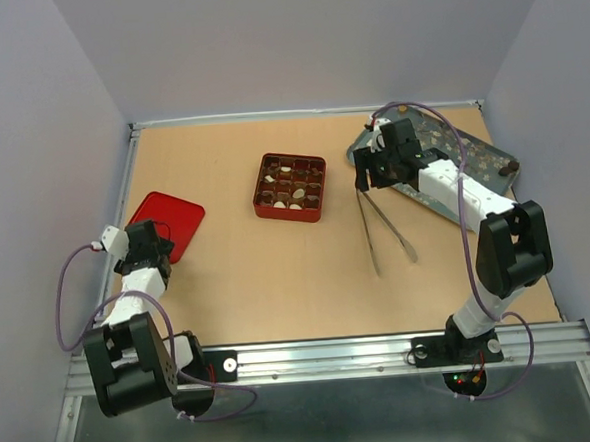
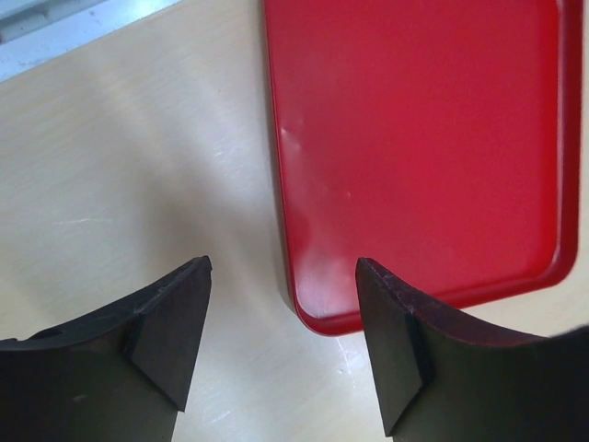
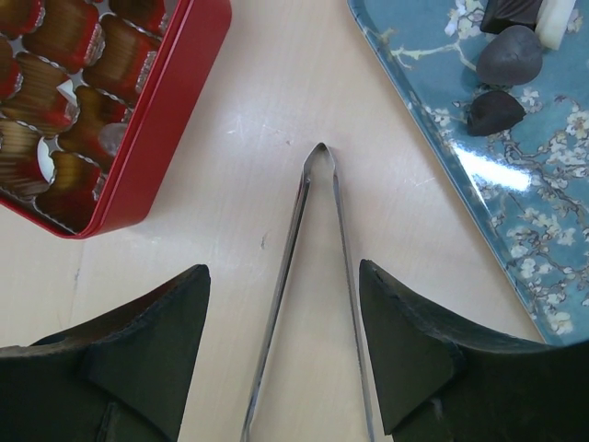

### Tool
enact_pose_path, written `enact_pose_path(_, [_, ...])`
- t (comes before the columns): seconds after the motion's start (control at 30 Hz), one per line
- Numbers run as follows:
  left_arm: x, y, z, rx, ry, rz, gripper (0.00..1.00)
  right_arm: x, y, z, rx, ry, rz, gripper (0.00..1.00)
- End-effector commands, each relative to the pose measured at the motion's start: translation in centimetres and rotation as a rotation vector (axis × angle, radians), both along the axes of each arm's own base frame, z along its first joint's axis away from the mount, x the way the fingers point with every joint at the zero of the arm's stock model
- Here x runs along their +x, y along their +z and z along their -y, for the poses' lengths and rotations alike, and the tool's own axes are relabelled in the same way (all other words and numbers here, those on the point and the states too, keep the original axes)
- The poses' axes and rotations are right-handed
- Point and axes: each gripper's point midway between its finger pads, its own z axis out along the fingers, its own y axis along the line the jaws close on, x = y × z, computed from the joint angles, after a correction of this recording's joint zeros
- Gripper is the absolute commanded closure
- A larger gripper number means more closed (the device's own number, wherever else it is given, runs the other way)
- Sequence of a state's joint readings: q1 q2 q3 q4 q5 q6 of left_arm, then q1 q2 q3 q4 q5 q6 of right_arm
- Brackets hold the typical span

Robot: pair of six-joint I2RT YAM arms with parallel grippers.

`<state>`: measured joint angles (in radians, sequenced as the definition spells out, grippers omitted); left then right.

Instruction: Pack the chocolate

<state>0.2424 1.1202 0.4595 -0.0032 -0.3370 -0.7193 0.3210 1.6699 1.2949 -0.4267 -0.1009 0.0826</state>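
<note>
The cells of a red gridded box (image 1: pixel 319 207) at mid table are empty; in the right wrist view they show as brown plastic with white glare. Dark chocolate pieces (image 3: pixel 506 57) and a white one lie on a blue floral tray (image 3: pixel 497 203). My right gripper (image 3: pixel 283 267) is open and empty, well above the metal tongs (image 3: pixel 313 212), its jaws either side of the tongs' two arms. My left gripper (image 2: pixel 283 262) is open and empty over the near corner of a flat red lid (image 2: pixel 414 138).
The floral tray (image 1: pixel 471 150) lies at the back right, partly under my right arm. The tongs (image 1: pixel 386 230) lie on the table in front of it. The red lid (image 1: pixel 170 217) is near the left edge. Walls enclose the table.
</note>
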Motion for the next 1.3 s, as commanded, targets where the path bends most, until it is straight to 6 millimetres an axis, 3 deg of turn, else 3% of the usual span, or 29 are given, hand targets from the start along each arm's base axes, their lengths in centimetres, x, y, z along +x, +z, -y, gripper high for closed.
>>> enact_pose_path(0.0, [1.4,-0.2,-0.6,-0.007,0.003,0.019,0.28,1.0,3.2,-0.4,0.042,0.002,0.092,0.29])
enact_pose_path(0.17, [2.1,-1.7,-0.8,-0.043,-0.013,-0.023,0.34,1.1,3.8,-0.2,0.045,-0.004,0.105,0.29])
enact_pose_path(0.47, [2.6,-3.4,-1.0,-0.094,-0.033,-0.075,0.62,1.0,4.8,0.0,0.045,-0.008,0.13,0.29])
enact_pose_path(0.77, [2.7,-4.0,-1.1,-0.099,-0.044,-0.128,0.76,1.0,5.9,0.4,0.048,-0.013,0.158,0.29])
enact_pose_path(0.9, [2.7,-4.0,-1.1,-0.097,-0.055,-0.135,1.0,1.1,6.0,0.4,0.051,-0.011,0.159,0.29])
enact_pose_path(1.13, [3.4,-3.0,-0.2,-0.112,-0.12,-0.099,1.0,1.2,5.7,0.2,0.057,-0.006,0.149,0.29])
enact_pose_path(1.27, [3.7,0.0,0.0,-0.076,-0.15,-0.02,1.0,1.4,5.9,-0.2,0.073,0.008,0.148,0.29])
